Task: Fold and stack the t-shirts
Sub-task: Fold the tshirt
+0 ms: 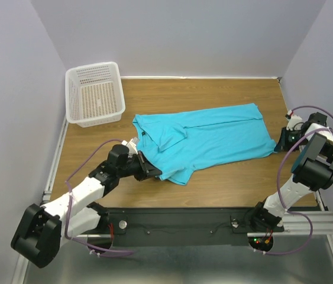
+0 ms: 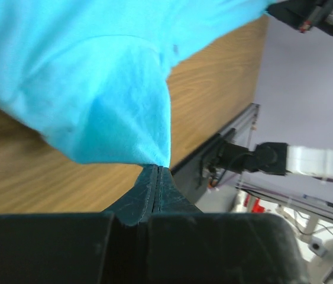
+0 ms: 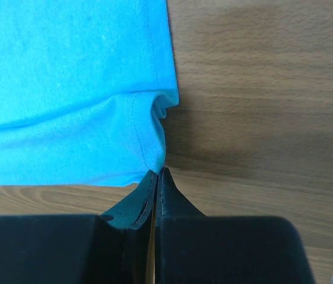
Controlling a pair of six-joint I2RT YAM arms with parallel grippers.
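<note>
shirt position: the t-shirt [image 1: 213,139] is lying spread mid-way across the wooden table [image 1: 225,192], with the white basket [image 1: 93,94] sitting apart at the far left corner.
long axis: it is running left to right across the table, neck end toward my left arm and hem end toward my right.
left gripper [image 1: 148,168]: its jaws are pressing together on the near-left edge of the cloth.
right gripper [image 1: 281,142]: its jaws are pinching the hem corner at the right end.
direction from pincers: from each one the shirt is stretching inward, toward the other arm.
my judgement: with both ends gripped, the coming move is depending on both arms working together along this axis.
</note>
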